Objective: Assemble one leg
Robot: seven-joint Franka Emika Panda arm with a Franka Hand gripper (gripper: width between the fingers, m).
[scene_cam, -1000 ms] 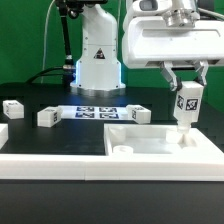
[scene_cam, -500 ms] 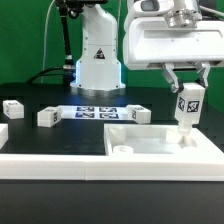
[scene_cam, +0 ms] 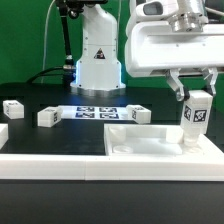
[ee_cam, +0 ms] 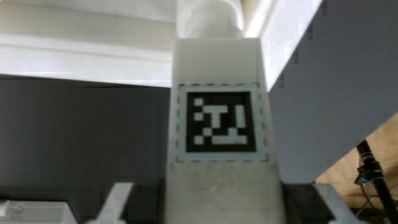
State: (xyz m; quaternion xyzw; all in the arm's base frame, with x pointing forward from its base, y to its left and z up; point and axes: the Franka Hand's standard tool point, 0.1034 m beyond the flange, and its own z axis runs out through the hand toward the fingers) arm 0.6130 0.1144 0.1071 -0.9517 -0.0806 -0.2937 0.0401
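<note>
Exterior view, from the jaws outward: flanking the top of the leg (scene_cam: 196,120) with the gripper (scene_cam: 196,91), clamped on it, standing it upright in the white tray-like part's (scene_cam: 145,131) corner on that view's right, likely the seating step, calling next for straight downward pressure.

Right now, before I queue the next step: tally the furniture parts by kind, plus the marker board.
Legs: 4 (held leg between the jaws; loose legs on the table)
Tray-like part: 1
Marker board: 1
Total: 6
</note>
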